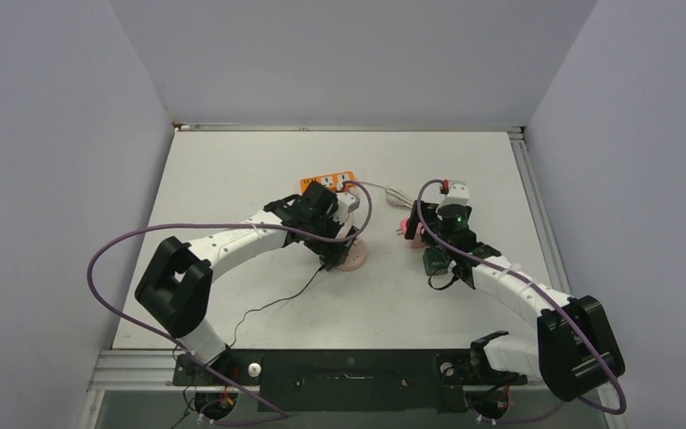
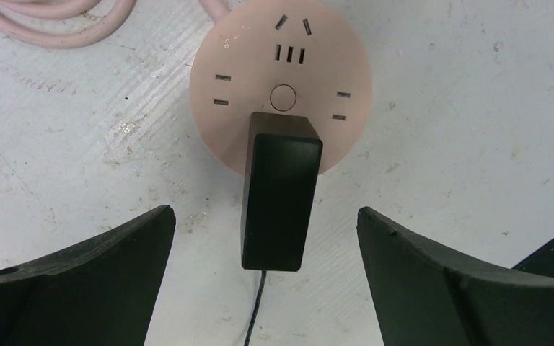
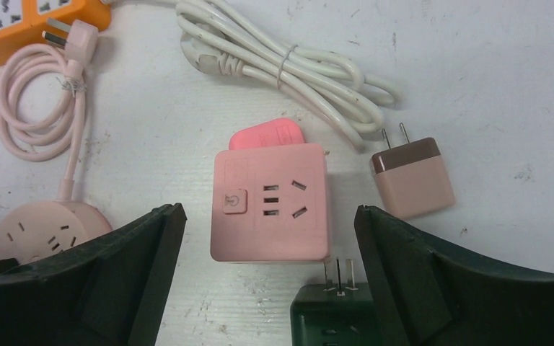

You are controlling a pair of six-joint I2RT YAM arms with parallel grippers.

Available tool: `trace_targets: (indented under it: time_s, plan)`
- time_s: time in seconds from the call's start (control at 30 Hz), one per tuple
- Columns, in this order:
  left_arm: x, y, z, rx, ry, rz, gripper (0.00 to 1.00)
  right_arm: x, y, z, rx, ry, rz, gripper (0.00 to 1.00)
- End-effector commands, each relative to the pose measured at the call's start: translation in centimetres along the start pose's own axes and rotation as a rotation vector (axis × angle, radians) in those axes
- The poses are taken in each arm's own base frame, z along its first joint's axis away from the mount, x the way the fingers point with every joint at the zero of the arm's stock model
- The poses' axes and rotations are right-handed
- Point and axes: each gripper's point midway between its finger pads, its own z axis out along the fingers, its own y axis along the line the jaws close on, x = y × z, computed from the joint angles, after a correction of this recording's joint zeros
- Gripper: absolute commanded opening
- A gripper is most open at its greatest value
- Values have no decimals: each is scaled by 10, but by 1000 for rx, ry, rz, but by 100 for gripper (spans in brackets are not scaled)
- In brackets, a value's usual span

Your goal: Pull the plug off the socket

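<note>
A round pink socket lies on the table with a black plug standing in its near edge, a thin black wire trailing from the plug. My left gripper is open, its fingers apart on either side of the plug and touching nothing. In the top view it hovers over that socket. My right gripper is open around a pink cube socket. A dark green adapter lies just in front of the cube with its prongs bare and free.
A pink-brown charger lies loose to the right of the cube. Behind it lies a bundled white cable. An orange power strip and a coiled pink cord are at the back left. Walls enclose the table.
</note>
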Motion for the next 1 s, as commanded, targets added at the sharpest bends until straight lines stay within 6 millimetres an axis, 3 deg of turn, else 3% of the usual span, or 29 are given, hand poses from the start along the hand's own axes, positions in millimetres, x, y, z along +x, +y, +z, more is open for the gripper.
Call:
trace_targets:
  time_s: [0.0,0.07,0.37,0.53,0.7,0.8,0.97]
  plan:
    - [-18,4,6,-28,-15,6,94,-34,3,-17,-32,-172,46,92]
    - [-19,3,11,-21,-6,4,90,-37,4,-22,-46,-203,54,92]
    - [-15,-2,19,6,30,-1,36,-41,6,-31,-82,-250,51,93]
    - [-10,-14,22,72,53,-26,3,-51,23,-39,-164,-250,40,92]
    - [-26,-16,8,87,-50,-62,0,-47,44,-45,-270,-194,51,91]
    - [-40,-22,-5,154,-131,-117,0,-46,59,-50,-313,-108,159,91]
    - [-55,-34,-24,232,-219,-136,0,-41,111,-68,-512,13,352,91]
